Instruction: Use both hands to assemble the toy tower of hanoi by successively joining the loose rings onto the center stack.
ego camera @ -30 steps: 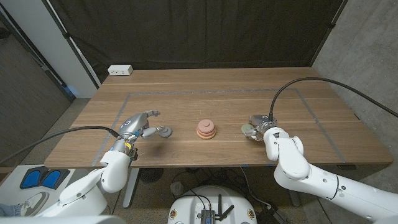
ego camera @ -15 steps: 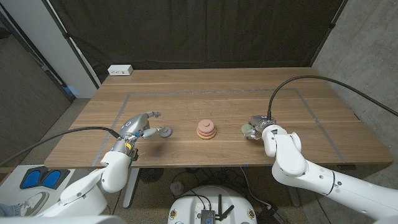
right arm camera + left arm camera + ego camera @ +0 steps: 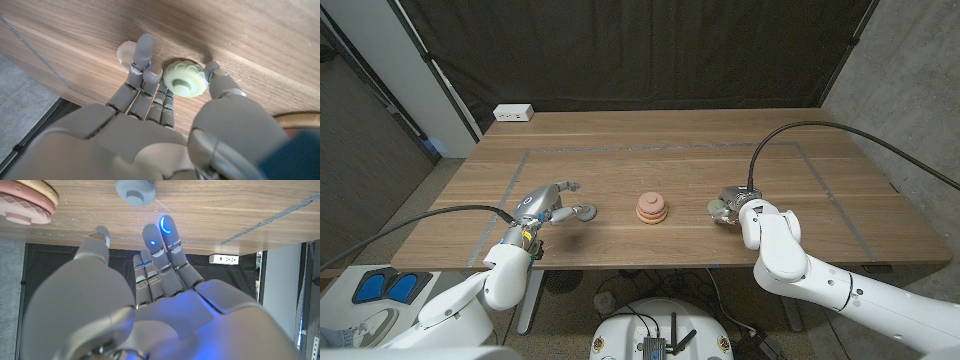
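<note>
Little shifted since before, right arm slightly leftward. Right hand (image 3: 165, 125) part open around green ring (image 3: 185, 79) right of stack (image 3: 652, 208) (tan ring (image 3: 126, 52) beside). Left hand (image 3: 150, 310), fingers spread, near grey ring (image 3: 586, 211).

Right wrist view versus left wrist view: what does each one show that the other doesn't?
Right wrist view alone: a pale green ring between the right hand's fingers and thumb, with a beige piece behind. Left wrist view alone: a grey ring beyond the left hand, a white power strip. Both: the wooden table, part of the pink stack.
</note>
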Available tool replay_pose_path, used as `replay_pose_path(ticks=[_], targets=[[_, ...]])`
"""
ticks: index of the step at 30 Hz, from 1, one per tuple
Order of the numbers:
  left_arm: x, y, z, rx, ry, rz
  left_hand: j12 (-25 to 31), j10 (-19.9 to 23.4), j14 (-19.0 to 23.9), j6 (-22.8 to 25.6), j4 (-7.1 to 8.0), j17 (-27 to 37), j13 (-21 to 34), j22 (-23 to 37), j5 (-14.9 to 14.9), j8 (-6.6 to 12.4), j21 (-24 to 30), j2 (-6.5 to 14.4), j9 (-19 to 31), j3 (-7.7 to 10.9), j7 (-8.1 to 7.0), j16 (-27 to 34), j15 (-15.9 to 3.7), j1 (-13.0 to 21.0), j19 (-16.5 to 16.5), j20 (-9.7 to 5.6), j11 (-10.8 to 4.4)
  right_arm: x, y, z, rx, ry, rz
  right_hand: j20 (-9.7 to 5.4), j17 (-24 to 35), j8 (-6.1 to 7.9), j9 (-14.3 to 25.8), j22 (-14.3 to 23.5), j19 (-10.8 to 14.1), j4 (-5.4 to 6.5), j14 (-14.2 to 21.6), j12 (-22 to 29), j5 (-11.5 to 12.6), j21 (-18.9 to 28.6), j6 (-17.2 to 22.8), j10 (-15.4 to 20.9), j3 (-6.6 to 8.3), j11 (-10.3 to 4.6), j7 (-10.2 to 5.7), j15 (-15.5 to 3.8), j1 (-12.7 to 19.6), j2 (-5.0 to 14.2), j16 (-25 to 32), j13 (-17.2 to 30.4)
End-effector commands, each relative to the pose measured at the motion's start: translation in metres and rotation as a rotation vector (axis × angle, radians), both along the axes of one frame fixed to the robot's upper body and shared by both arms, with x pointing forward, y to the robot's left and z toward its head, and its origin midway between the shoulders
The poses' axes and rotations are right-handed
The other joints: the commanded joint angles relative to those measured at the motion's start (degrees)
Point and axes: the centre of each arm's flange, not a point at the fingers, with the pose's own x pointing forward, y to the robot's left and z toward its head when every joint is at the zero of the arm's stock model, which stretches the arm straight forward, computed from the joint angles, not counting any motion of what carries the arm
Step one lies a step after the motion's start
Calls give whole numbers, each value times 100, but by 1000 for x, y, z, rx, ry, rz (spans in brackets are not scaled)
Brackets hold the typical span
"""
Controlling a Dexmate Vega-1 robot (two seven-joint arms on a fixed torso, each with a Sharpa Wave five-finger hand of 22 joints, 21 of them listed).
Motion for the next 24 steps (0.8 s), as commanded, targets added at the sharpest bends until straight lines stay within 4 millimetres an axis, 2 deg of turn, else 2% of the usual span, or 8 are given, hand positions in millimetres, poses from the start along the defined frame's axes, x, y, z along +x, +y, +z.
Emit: replay_pose_path(ticks=[1, 8, 12, 19, 24], targets=[[3, 0, -3, -2, 14, -10, 27, 71, 46, 56, -11, 1, 35, 4, 55, 4, 7, 3, 6, 58, -3, -7, -511, -60, 61, -805, -14, 3, 5, -9, -12, 29, -3, -615, 16, 37, 2, 4, 12, -9, -5, 29, -13, -7, 53, 76, -19, 11, 18, -682, 18, 43, 30, 14], [5, 0, -3, 2, 18, -14, 22, 73, 58, 60, -11, 15, 43, 4, 54, -3, 2, 8, 8, 66, 3, 2, -511, -71, 58, -805, -13, 3, 4, -13, -13, 41, -10, -615, 27, 59, -2, 9, 24, -20, 9, 46, -13, 0, 92, 130, -16, -18, 8, -682, 33, 63, 51, 4], [5, 0, -3, 3, 20, -15, 20, 80, 47, 67, -11, 3, 50, 3, 53, -7, -1, 12, 9, 73, -6, -13, -511, -82, 62, -803, -8, 3, 4, -14, -11, 30, -9, -616, 48, 111, -3, 17, 51, -31, 65, 109, -14, 15, 200, 312, -14, -73, -7, -686, 58, 99, 102, -3], [4, 1, -3, 2, 18, -9, 31, 130, 52, 89, -14, 11, 64, 2, 52, -11, -6, 15, 13, 86, 2, -12, -511, -100, 70, -804, -25, 5, 3, -18, -1, -21, 6, -622, 83, 279, 16, 64, 211, -62, 346, 286, -19, 114, 591, 838, -1, -239, -227, -692, 172, 192, 280, 51], [2, 3, -2, -2, 14, -3, 23, 128, 66, 102, -17, 30, 72, 2, 51, -14, -11, 18, 15, 96, 8, 0, -511, -108, 69, -805, -37, 10, 3, -24, 9, -40, 19, -627, 90, 350, 11, 89, 293, -71, 502, 343, -28, 161, 789, 1040, 10, -310, -282, -696, 241, 245, 335, 83]])
